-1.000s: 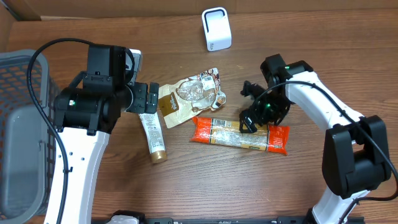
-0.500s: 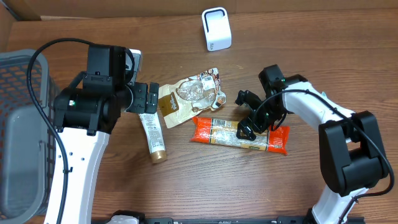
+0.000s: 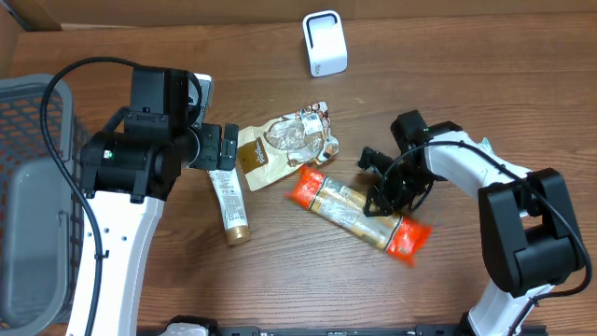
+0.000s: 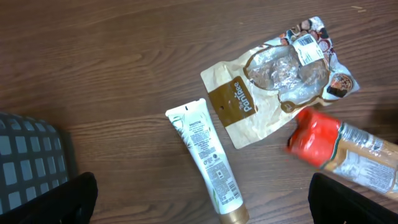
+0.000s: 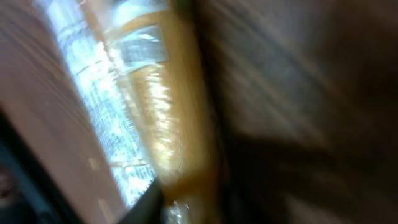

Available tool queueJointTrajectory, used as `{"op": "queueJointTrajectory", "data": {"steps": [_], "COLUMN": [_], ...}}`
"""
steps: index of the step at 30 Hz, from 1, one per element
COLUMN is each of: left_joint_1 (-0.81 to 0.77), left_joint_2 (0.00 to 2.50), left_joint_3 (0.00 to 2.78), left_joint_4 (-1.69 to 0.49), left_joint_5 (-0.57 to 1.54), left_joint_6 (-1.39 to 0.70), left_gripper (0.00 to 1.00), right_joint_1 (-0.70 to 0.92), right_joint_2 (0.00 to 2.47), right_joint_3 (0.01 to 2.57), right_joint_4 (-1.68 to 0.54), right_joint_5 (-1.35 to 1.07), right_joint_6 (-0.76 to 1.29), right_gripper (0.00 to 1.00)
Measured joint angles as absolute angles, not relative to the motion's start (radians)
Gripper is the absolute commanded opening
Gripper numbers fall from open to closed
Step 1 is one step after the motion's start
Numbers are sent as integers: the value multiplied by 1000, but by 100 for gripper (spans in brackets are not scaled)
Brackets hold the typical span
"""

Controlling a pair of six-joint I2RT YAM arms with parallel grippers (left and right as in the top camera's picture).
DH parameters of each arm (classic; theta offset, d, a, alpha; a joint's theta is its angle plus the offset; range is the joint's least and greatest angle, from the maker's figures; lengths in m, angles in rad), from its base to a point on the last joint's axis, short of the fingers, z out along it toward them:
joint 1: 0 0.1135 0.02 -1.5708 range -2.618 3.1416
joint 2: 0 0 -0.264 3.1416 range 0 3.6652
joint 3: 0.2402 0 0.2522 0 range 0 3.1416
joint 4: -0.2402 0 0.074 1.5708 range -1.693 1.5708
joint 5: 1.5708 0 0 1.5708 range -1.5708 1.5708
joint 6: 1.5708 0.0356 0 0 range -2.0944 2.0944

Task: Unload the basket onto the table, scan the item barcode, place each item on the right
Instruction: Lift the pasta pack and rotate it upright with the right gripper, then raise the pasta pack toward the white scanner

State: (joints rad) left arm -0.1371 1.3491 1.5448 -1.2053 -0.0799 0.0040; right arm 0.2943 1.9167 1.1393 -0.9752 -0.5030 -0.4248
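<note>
**Packet gripped at mid-length, scanner well apart**

Overhead: The snack packet (image 3: 343, 207) is seen lying slantwise on the tabletop (image 3: 298, 289), right of centre. One orange end points far-left and the other near-right. The right tool (image 3: 387, 194) is set over its middle and appears narrowed onto it, so the packet is judged to be held. The left tool (image 3: 222, 147) is spread wide and empty, just beside a tube (image 3: 229, 201) and a crumpled pouch (image 3: 284, 147). The white scanner (image 3: 325, 44) stands at the far edge, well apart from the packet.

Left wrist: The left tool's fingertips (image 4: 81, 199) are seen at the two near corners, wide apart, with nothing gripped. One orange end of the packet is caught at the right, blurred.

Right wrist: The left half of the view is filled by clear film and a printed label, heavily blurred. No fingers can be made out.

The packet is judged light, soft-walled and slippery, with contents that could be crushed. A hold across the narrow width near mid-length is favoured, so that the ends sag least. Where the barcode lies cannot be told.
</note>
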Motion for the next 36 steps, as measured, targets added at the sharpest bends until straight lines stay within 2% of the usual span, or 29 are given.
{"op": "queueJointTrajectory", "data": {"steps": [10,19,23,28,36], "left_joint_1": [-137,-137,-137,-137,-138], "left_joint_2": [1349,1349,1349,1349,1349], "left_joint_3": [1545,1545,1545,1545,1545], "left_joint_4": [-1205,-1205,-1205,-1205,-1205], "left_joint_5": [-80,-80,-80,-80,-80], "left_joint_6": [4,4,4,4,4], "left_gripper": [100,99,100,100,100], "right_joint_1": [295,294,297,350,541], "right_joint_2": [1918,1894,1788,1648,1718], "right_joint_3": [1149,1276,1316,1336,1332], "right_joint_4": [-1023,-1108,-1104,-1145,-1195], "right_joint_5": [-551,-453,-258,141,454], "right_joint_6": [-273,-91,74,279,406], "right_gripper": [4,4,4,4,4]}}
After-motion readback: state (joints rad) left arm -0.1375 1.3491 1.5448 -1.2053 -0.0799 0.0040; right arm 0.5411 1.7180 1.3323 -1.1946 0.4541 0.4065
